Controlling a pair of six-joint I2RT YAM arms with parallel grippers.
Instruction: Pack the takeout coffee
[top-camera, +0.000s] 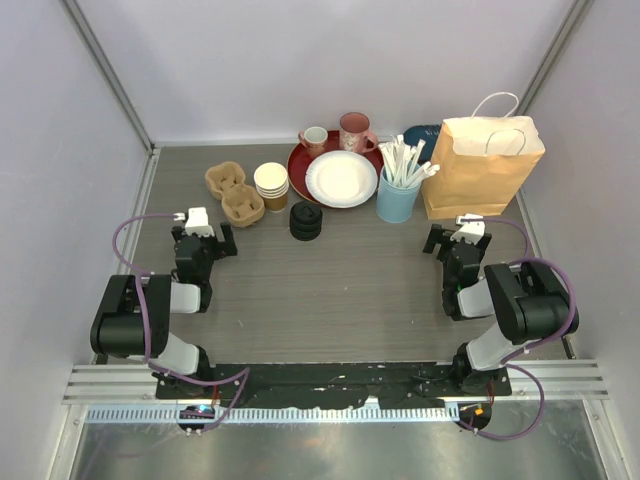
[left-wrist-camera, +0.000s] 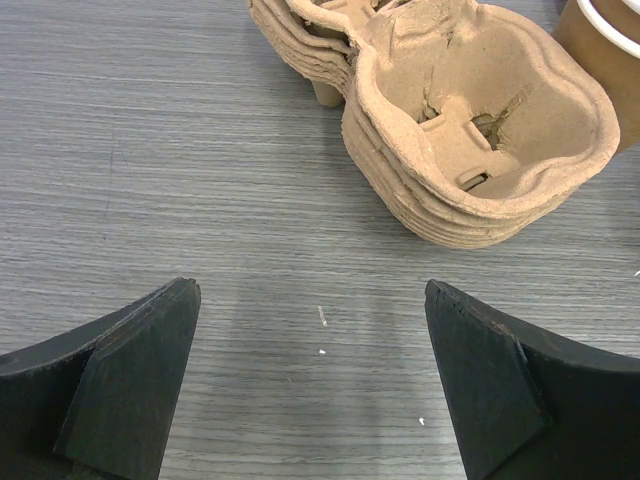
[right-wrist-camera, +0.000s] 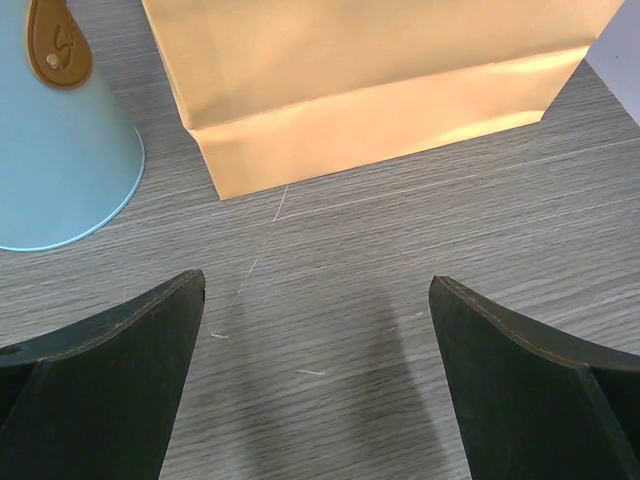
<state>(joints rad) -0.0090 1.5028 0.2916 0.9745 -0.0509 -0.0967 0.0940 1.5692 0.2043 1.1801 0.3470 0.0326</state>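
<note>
Left gripper (left-wrist-camera: 310, 292) is wide open and empty, facing the carriers (left-wrist-camera: 470, 130). Only the top view shows the whole cups (top-camera: 271, 186), stacked just beside them, with the lids (top-camera: 306, 221) near. Right gripper (right-wrist-camera: 318, 285), also wide open and empty, faces the bag (right-wrist-camera: 380, 80).

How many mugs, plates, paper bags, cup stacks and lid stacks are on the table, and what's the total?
Mugs: 2
Plates: 2
Paper bags: 1
Cup stacks: 1
Lid stacks: 1
Total: 7
</note>
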